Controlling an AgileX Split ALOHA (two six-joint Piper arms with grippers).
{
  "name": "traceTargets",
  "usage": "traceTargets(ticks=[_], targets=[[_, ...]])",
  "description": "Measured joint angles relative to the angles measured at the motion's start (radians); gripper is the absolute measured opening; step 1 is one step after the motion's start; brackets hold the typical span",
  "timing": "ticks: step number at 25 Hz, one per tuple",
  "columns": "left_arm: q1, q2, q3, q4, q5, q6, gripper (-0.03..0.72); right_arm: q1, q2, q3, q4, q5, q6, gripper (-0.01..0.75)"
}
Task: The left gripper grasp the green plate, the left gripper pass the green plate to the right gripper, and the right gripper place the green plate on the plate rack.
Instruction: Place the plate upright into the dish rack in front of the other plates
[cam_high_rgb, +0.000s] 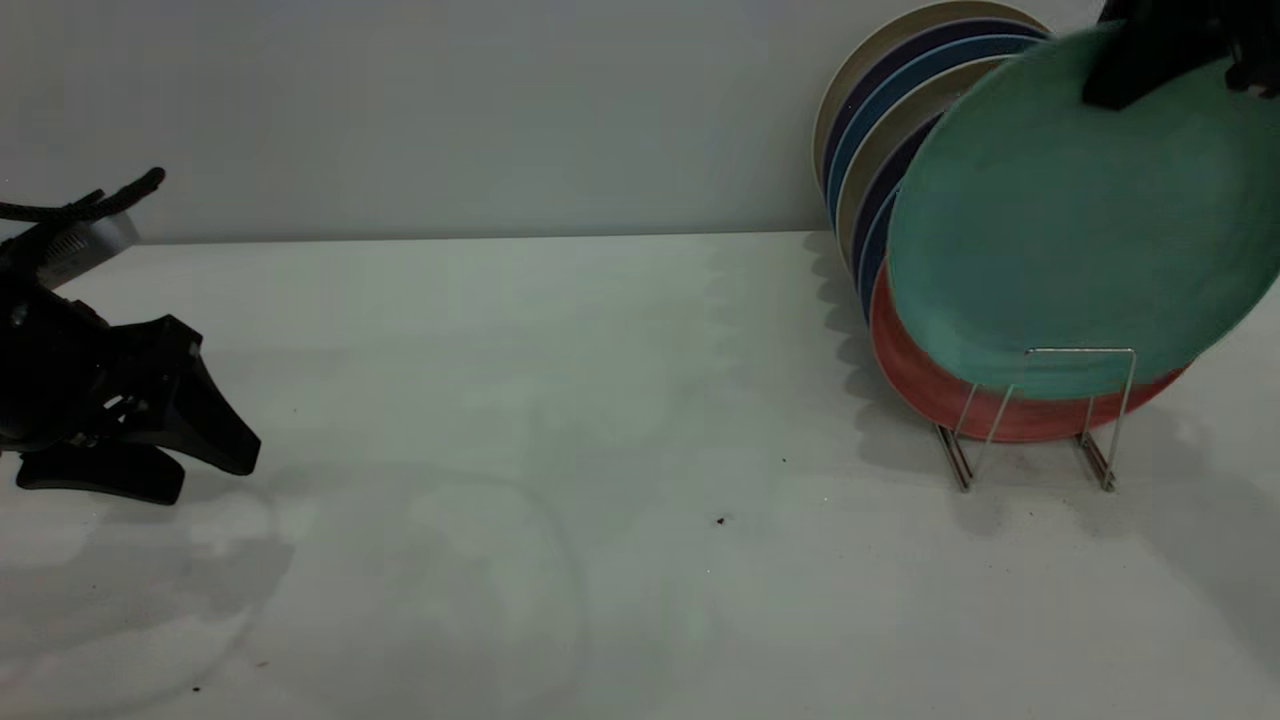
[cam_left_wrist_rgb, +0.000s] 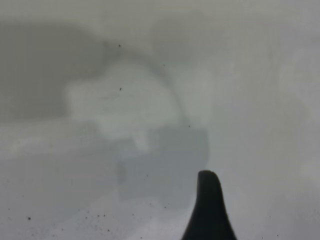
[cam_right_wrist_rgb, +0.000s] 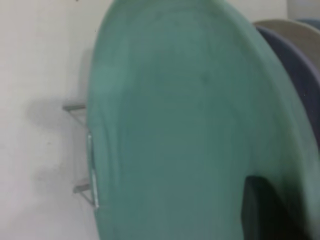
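The green plate is held tilted at the front of the plate rack, its lower edge behind the front wire loop and against a salmon-pink plate. My right gripper is shut on the plate's upper rim at the top right. In the right wrist view the plate fills the picture, with one black finger on its face and rack wires beside it. My left gripper is open and empty, low over the table at the far left. One of its fingers shows over bare table.
Several more plates, blue, dark and beige, lean in the rack behind the salmon one. The white table stretches between the two arms, with a few dark specks. A pale wall runs along the back.
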Motion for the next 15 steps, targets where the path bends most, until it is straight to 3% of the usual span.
traceTargets(ticks=[4, 9, 12, 15], targets=[[0.000, 0.000, 0.000, 0.000, -0.001, -0.017, 0.592, 0.000, 0.030, 0.000, 0.012, 0.011, 0.038, 0.329], [0.000, -0.017, 0.000, 0.028, -0.018, -0.027, 0.592, 0.000, 0.034, 0.000, 0.014, 0.051, 0.149, 0.449], [0.000, -0.059, -0.024, 0.125, -0.018, -0.086, 0.592, 0.000, -0.008, 0.000, 0.014, 0.075, 0.314, 0.504], [0.000, -0.113, -0.080, 0.292, 0.007, -0.241, 0.592, -0.002, -0.078, -0.002, 0.005, 0.111, 0.586, 0.561]])
